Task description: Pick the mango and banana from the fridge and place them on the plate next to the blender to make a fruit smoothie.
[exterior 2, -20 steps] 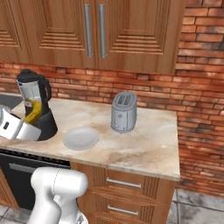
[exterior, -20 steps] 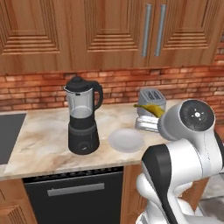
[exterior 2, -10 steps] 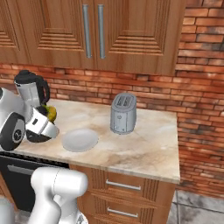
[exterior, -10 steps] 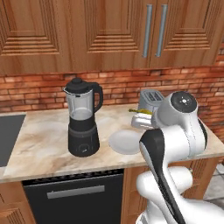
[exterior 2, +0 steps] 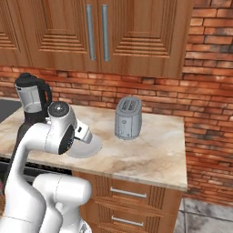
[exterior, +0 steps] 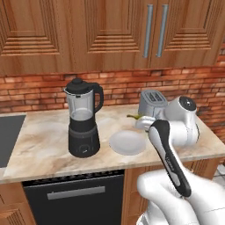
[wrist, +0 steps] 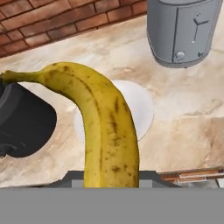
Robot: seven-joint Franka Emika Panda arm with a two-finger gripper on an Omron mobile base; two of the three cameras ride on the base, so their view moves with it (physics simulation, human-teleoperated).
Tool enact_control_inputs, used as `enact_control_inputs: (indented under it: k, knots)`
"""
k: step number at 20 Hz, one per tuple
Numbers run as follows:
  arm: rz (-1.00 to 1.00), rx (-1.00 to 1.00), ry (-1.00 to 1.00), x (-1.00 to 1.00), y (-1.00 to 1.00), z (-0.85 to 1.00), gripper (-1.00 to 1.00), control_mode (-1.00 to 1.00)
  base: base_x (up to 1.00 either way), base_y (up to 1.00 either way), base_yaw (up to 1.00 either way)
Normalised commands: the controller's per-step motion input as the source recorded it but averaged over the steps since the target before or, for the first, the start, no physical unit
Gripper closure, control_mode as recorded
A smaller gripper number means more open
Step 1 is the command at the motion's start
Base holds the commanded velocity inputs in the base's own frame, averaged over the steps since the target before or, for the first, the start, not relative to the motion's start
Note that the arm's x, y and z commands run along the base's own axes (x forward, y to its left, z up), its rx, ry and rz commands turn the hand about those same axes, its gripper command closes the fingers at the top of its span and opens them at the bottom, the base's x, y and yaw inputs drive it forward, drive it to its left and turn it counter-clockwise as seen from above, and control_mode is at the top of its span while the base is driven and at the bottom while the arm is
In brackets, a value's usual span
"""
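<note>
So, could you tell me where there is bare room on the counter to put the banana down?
The plate itself is bare, between the blender and the toaster. Bare counter also runs from the toaster to the brick side wall. It is also bare near the toaster's front, and the gripper holds the banana above the plate.

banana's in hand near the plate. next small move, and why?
Probably lower the banana toward the plate before opening the jaws. In the hand view the banana is gripped and hangs over the plate, which is bare, between the blender and the toaster. Release height is hard to judge.
</note>
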Motion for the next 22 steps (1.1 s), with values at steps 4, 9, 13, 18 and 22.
enact_control_inputs:
  k: [4,9,13,18,22]
  knots:
    - [0.25,0.0,0.0,0.52,-0.3,-0.8,1.0,-1.0,0.0,0.0,0.0]
    - [0.14,-0.11,0.0,0.27,-0.02,-0.57,1.0,-1.0,0.0,0.0,0.0]
    - [0.02,-0.18,0.05,0.3,0.06,-0.29,1.0,-1.0,0.0,0.0,0.0]
    - [0.0,-0.1,0.1,0.41,0.0,-0.22,1.0,-1.0,0.0,0.0,0.0]
    - [0.01,-0.04,0.05,0.34,0.0,-0.3,1.0,-1.0,0.0,0.0,0.0]
